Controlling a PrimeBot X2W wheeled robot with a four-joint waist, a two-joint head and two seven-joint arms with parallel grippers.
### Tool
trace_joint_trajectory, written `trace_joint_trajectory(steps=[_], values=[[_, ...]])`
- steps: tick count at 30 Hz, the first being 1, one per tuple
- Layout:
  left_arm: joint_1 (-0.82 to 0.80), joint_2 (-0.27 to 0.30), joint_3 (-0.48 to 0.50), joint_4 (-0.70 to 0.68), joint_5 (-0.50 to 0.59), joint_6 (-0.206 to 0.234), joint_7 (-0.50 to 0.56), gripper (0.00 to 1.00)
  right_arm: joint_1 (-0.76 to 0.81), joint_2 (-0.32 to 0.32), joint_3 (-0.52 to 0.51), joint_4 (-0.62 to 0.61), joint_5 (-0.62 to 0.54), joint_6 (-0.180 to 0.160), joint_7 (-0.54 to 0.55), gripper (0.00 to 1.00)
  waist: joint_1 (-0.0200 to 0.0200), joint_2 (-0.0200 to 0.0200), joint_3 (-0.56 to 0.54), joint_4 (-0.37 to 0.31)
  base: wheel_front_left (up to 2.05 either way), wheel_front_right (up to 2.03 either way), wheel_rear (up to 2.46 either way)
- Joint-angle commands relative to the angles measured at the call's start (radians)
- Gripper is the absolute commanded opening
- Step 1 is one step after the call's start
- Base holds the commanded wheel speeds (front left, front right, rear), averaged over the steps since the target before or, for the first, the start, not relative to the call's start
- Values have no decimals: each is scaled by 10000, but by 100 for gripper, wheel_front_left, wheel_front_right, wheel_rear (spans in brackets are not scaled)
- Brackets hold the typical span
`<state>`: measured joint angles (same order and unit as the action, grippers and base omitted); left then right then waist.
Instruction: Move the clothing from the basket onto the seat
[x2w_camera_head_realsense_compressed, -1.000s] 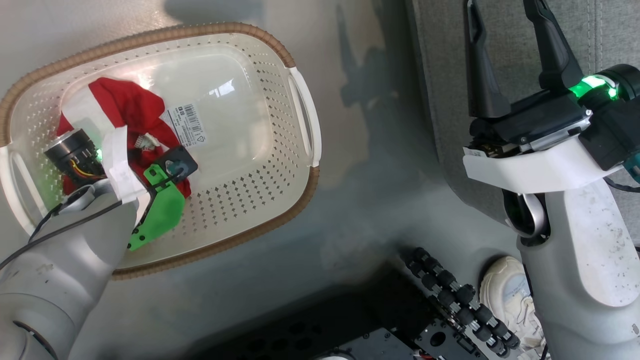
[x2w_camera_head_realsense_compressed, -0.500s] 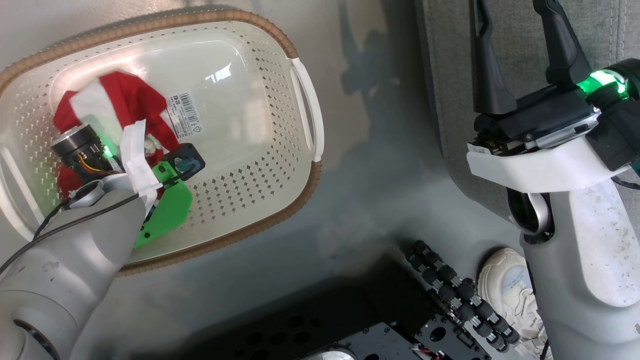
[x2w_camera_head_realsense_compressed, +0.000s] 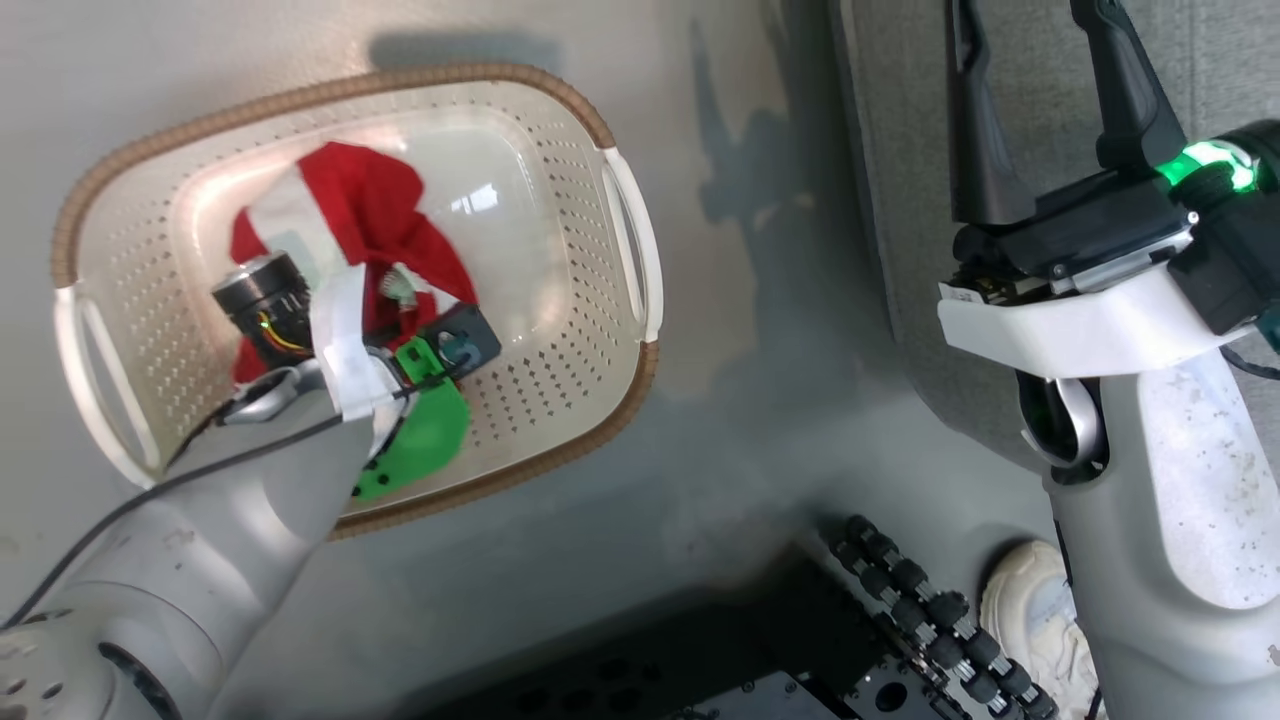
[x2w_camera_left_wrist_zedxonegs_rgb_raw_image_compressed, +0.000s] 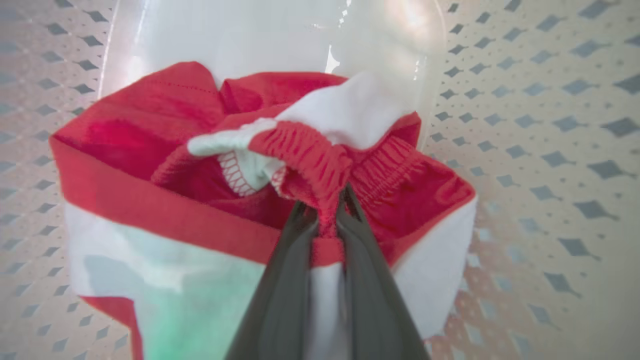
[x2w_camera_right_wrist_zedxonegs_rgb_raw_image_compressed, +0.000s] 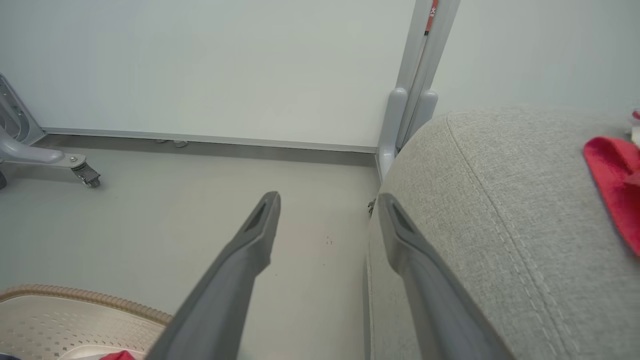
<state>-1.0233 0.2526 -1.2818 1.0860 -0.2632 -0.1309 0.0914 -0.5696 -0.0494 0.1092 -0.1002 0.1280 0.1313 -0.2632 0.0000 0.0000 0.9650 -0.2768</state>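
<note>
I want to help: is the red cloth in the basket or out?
In. The clothing is bunched inside the basket, pinched by the left fingers.

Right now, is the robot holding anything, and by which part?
The left jaws pinch the red garment by its gathered elastic edge; the right jaws hold nothing.

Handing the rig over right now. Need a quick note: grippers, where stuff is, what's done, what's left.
Grippers: the left gripper is shut on the red-and-white garment by its elastic band, inside the basket. The right gripper is open and empty, beside a corner of the seat.
Done: one red piece lies on the seat, apparently the other garment.
Left: lift the gripped garment out, carry it to the seat, release.
</note>
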Motion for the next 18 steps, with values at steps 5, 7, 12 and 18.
trace_joint_trajectory(steps=[5, 7, 12, 18], values=[[352, -305, 5, -221, -288, 5, -703, 0, 420, -21, -102, 239, -243, -10, -24, 100, 0, 0, -1336, 496, 0, 0, 0], [446, -427, 2, -282, -459, 5, -1029, 0, 558, -21, -152, 355, -315, -10, -24, 100, 0, 0, -1726, 644, 0, 0, 0], [702, -702, 16, -330, -1288, 5, -2136, 0, 973, -25, -299, 698, -507, -10, -24, 100, 0, 0, -2770, 1040, 0, 0, 0], [1037, -820, 9, -297, -1978, 5, -3176, 0, 1478, -26, -455, 1064, -734, -10, -24, 100, 0, 0, -3914, 1474, 0, 0, 0]])
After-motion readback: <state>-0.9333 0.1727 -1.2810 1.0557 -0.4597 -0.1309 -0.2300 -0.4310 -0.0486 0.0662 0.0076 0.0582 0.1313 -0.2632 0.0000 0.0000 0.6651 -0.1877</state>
